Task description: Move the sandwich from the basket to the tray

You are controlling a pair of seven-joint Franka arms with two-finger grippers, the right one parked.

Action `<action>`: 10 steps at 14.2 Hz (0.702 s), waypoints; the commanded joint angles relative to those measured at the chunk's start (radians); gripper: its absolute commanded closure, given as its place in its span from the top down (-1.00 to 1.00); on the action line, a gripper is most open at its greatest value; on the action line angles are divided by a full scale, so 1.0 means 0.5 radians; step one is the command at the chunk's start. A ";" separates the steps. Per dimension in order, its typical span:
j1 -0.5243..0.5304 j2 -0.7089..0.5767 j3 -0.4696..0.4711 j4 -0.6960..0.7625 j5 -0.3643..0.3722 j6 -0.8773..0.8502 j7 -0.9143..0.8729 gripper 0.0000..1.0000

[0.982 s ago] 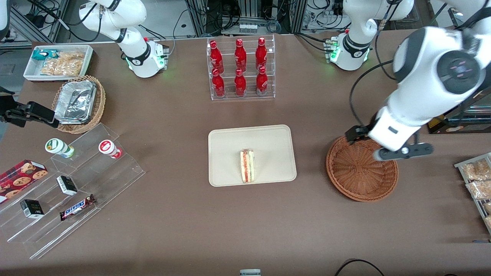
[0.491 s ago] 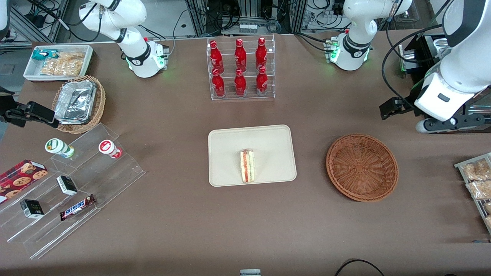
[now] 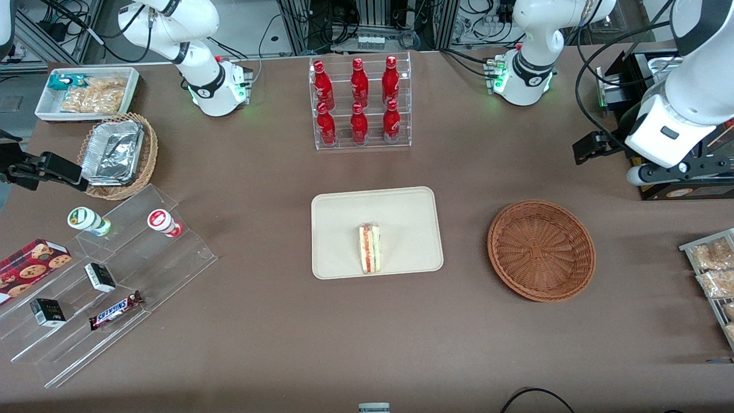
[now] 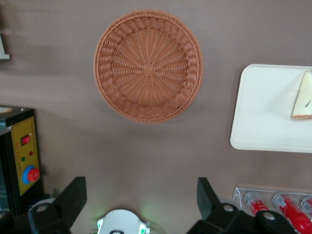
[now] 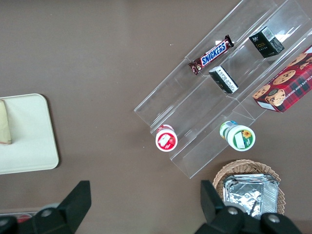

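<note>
I read the basket (image 3: 541,250) as reddish-brown radial weave, the tray (image 3: 344,229) plain cream, the sandwich (image 3: 370,248) pale with red and green stripes, the surface (image 3: 275,332) brown, and the gripper (image 4: 141,202) fingers (image 4: 73,195) black.

The frame edge cuts the sandwich (image 4: 303,96) and the tray (image 4: 265,109) in the left wrist view. The gripper (image 4: 141,195) shows only two dark fingertips (image 4: 73,195). At the front view's right edge, snack packs (image 3: 714,269) run out of frame.
</note>
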 commanded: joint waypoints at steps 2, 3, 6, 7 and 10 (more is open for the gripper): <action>0.042 -0.033 -0.030 0.035 -0.016 -0.074 0.030 1.00; 0.042 -0.033 -0.030 0.032 -0.019 -0.074 0.027 1.00; 0.036 -0.020 -0.030 0.017 -0.016 -0.062 0.030 1.00; 0.027 -0.008 -0.030 0.017 -0.019 -0.059 0.030 1.00; 0.011 0.047 -0.042 0.029 -0.034 -0.044 -0.001 1.00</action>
